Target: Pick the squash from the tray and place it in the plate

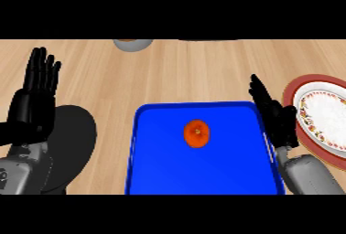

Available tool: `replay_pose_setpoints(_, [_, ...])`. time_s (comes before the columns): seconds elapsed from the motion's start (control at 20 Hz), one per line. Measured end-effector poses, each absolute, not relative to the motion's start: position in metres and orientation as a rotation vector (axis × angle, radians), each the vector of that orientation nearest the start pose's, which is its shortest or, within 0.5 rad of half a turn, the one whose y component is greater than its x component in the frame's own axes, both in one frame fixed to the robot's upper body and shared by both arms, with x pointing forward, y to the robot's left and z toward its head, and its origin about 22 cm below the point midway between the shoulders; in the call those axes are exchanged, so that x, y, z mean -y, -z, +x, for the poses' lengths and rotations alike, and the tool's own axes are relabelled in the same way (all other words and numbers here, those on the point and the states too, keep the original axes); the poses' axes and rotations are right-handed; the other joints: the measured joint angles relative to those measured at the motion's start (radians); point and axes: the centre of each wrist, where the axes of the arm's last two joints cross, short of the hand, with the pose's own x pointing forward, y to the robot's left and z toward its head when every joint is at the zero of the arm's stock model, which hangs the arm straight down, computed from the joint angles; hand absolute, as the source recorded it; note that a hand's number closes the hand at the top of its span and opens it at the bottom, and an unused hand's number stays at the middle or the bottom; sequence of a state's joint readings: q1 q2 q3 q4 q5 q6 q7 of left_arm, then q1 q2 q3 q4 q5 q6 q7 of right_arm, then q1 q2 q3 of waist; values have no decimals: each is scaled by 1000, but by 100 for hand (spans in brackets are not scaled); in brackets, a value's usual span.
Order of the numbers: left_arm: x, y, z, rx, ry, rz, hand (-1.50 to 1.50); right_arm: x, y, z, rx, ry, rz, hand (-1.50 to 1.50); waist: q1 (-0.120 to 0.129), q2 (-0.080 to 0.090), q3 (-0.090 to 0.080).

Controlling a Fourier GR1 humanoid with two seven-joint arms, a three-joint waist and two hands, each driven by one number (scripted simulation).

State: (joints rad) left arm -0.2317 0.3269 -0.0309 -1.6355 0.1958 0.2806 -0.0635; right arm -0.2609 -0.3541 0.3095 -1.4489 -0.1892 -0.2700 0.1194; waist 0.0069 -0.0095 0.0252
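Note:
An orange squash (197,133) lies near the middle of the blue tray (155,173). The plate (326,114), white with a red rim and patterned border, sits at the right edge of the view. My right hand (275,114) stands open between the tray's right rim and the plate, fingers straight and pointing away, apart from the squash. My left hand (35,98) rests open at the far left, fingers up, well away from the tray.
A grey rounded object (132,44) sits at the far edge of the wooden counter (189,68). A dark, round, flat object lies on the counter under my left forearm.

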Motion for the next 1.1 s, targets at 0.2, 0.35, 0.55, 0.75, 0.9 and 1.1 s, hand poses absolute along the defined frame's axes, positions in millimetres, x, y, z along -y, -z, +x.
replay_pose_setpoints(0.2, [-262, -59, 276, 1725, -13, 171, 0, 217, -73, 314, 1661, -284, 18, 150, 18, 12, -14])
replay_pose_setpoints(0.35, [-257, -23, 264, 1516, 6, 123, 0, 214, -114, 330, 1810, -459, 32, 150, 35, 25, -25])
replay_pose_setpoints(0.55, [-243, 10, 249, 1331, 25, 34, 0, 231, -119, 356, 1916, -442, -107, -150, 38, 29, -25])
replay_pose_setpoints(0.75, [-232, 21, 243, 1266, 32, -1, 0, 241, -95, 376, 1995, -382, -31, -150, 32, 25, -23])
replay_pose_setpoints(0.9, [-234, 22, 242, 1250, 30, 3, 0, 255, -86, 381, 2020, -415, 26, -150, 19, 17, -22])
replay_pose_setpoints(1.1, [-234, 25, 240, 1246, 20, 3, 0, 268, -98, 388, 2004, -563, 29, -150, 9, 11, -21])
